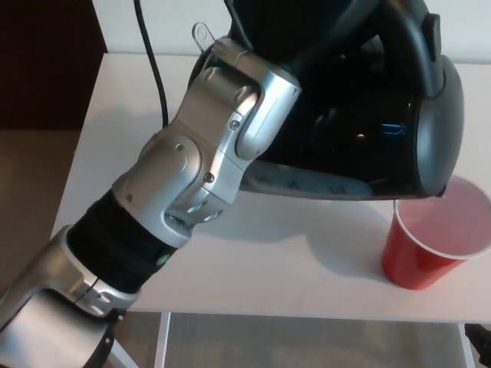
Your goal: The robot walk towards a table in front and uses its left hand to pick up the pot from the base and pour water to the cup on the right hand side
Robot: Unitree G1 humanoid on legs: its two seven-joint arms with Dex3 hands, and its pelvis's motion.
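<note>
A white tabletop (pixel 253 268) filled most of the head view, with a pale wall behind it, a dark brown panel at the upper left and tan floor showing past its left edge. A black cable (pixel 156 73) ran down across the tabletop's far left part. The robot's left arm (pixel 176 199), silver with a black sleeve, rose from the lower left corner toward the top centre. The left hand (pixel 253 31) was largely hidden behind its silver wrist housing, so I cannot tell how its fingers were set, though the pot (pixel 360 115) hung in the air right beside it, off the tabletop. The pot, black and glossy with a small blue light on its side, was tipped over, its long axis lying roughly sideways across the view, its grey underside facing down and toward the camera, and its rounded right end lowered over the cup. The red cup (pixel 430 249) stood upright near the tabletop's right front edge, with the pot overlapping its far rim. A small black part of the right hand showed at the lower right edge.
</note>
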